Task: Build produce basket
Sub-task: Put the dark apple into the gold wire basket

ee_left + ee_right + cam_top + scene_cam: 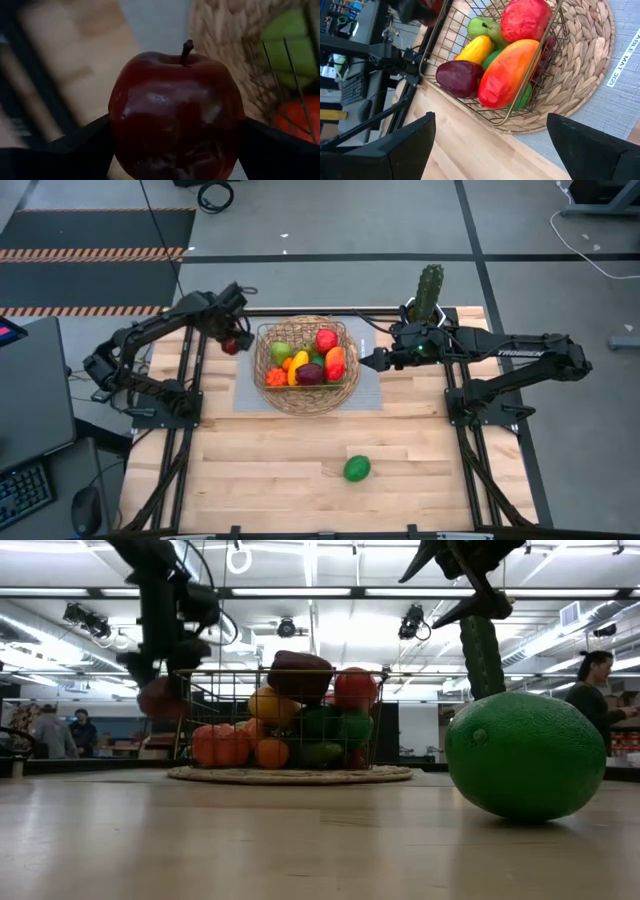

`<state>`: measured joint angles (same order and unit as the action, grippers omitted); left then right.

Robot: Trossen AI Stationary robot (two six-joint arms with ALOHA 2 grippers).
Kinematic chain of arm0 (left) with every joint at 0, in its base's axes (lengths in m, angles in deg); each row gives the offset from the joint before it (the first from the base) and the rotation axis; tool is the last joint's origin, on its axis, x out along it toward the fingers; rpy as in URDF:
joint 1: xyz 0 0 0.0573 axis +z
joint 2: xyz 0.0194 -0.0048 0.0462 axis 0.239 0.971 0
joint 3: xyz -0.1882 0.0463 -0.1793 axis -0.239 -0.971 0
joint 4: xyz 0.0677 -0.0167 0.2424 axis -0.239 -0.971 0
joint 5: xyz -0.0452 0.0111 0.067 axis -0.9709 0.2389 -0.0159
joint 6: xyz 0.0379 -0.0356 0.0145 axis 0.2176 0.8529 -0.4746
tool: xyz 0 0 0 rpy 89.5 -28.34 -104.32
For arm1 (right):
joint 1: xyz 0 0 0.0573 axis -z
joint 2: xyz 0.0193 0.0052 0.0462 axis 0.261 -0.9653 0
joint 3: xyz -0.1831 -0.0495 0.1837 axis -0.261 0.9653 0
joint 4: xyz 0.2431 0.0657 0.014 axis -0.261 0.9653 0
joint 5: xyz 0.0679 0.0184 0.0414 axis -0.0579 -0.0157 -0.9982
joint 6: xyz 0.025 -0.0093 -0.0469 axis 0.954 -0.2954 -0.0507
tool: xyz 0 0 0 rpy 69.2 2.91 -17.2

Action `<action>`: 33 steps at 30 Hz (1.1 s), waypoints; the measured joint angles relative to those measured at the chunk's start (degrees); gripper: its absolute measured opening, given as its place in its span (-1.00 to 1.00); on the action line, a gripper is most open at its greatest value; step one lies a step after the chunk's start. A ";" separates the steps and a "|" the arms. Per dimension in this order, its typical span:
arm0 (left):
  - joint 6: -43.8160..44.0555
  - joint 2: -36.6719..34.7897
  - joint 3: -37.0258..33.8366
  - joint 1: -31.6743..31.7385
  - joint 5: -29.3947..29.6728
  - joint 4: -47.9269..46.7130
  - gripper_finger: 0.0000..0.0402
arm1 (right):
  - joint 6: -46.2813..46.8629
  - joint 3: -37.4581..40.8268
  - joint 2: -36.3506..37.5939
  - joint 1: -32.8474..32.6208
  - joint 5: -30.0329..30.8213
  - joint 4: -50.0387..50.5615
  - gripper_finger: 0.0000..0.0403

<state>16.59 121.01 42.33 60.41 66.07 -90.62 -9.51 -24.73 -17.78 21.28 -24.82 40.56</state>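
The basket (pixel 345 392), a wire frame on a round woven base, sits on a grey mat (pixel 372 392) at the far middle of the table (pixel 280 480), and we see it loaded with produce (pixel 308 363): a green pear, oranges, a yellow piece, a dark plum, a red-orange mango. We find the left gripper (pixel 233 342) just outside the basket's left rim, its 2 fingers spread wide and pressed against the sides of a dark red apple (pixel 175 115), stem up. The right gripper (pixel 372 360) hangs beside the right rim, jaws fully apart and holding nothing. 1 lime (pixel 357 469) lies alone on the near boards, well apart from both grippers.
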 joint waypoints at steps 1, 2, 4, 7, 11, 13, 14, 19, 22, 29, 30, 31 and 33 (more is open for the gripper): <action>-0.61 0.01 1.69 0.12 1.47 -1.54 0.74 | -0.32 0.00 0.00 0.00 -0.02 -0.02 0.91; -1.01 0.02 3.42 0.31 2.35 -3.21 0.74 | -0.62 0.00 0.00 0.00 -0.02 -0.02 0.91; -1.22 0.02 7.00 0.60 3.28 -6.14 0.74 | -1.37 0.00 0.00 0.00 -0.02 -0.08 0.91; -0.77 0.02 12.22 0.65 3.30 -9.04 0.75 | -2.62 0.00 0.00 0.00 -0.02 -0.18 0.91; 1.64 0.02 18.80 -1.04 3.27 -10.34 0.75 | -3.67 0.00 0.00 0.00 -0.02 -0.26 0.91; 2.88 0.02 21.75 -2.70 2.79 -9.91 0.75 | -4.19 0.00 0.00 0.00 0.05 -0.26 0.91; 3.46 0.02 22.99 -3.65 2.50 -9.37 0.75 | -4.55 0.00 0.00 0.00 0.20 -0.26 0.91; 5.62 0.02 27.56 -9.85 1.55 -5.87 0.75 | -6.08 0.00 0.00 0.04 0.42 -0.26 0.91; 7.00 0.04 28.11 -13.62 1.52 -4.17 0.75 | -6.23 0.00 0.00 0.03 0.42 -0.33 0.91; 10.00 2.15 27.93 -19.24 1.36 -2.45 0.75 | -7.14 0.00 0.00 0.04 0.42 -0.35 0.91; 9.97 2.53 27.91 -19.79 1.37 -1.33 0.76 | -7.32 0.00 0.00 0.04 0.42 -0.35 0.91; 9.97 2.84 27.91 -20.36 1.37 0.20 0.76 | -7.44 0.00 0.00 0.03 0.42 -0.35 0.91; 10.21 3.19 27.91 -21.02 1.33 2.15 0.76 | -7.72 0.00 0.00 0.02 0.42 -0.35 0.91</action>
<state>26.79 124.20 70.25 39.39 67.40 -88.47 -17.22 -24.73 -17.78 21.30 -24.40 40.21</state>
